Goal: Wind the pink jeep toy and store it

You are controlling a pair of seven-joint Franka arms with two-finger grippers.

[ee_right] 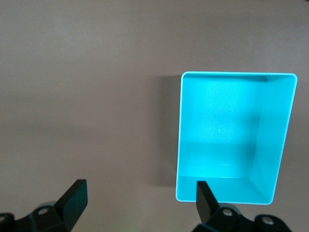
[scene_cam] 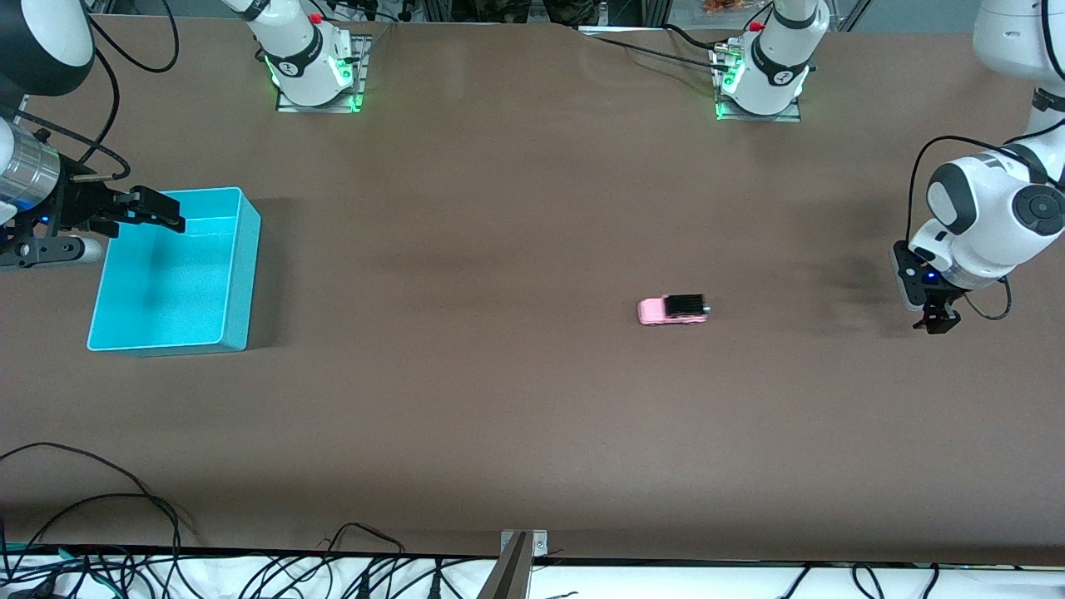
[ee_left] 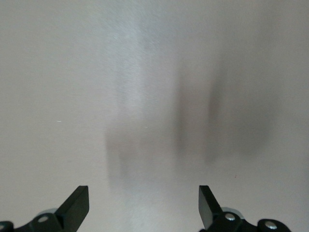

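The pink jeep toy (scene_cam: 672, 309), with its black roof, sits on the brown table, toward the left arm's end. It does not show in either wrist view. The turquoise bin (scene_cam: 248, 258) stands empty at the right arm's end. It also shows in the right wrist view (ee_right: 273, 140). My left gripper (scene_cam: 938, 321) hangs open and empty over bare table, well apart from the jeep. The left wrist view shows its gripper (ee_left: 144, 191) over plain tabletop. My right gripper (scene_cam: 156, 210) is open and empty over the bin's edge (ee_right: 140, 186).
The two arm bases (scene_cam: 314, 75) (scene_cam: 761, 79) stand along the table's edge farthest from the front camera. Loose cables (scene_cam: 125, 566) and a metal bracket (scene_cam: 520, 553) lie along the edge nearest it.
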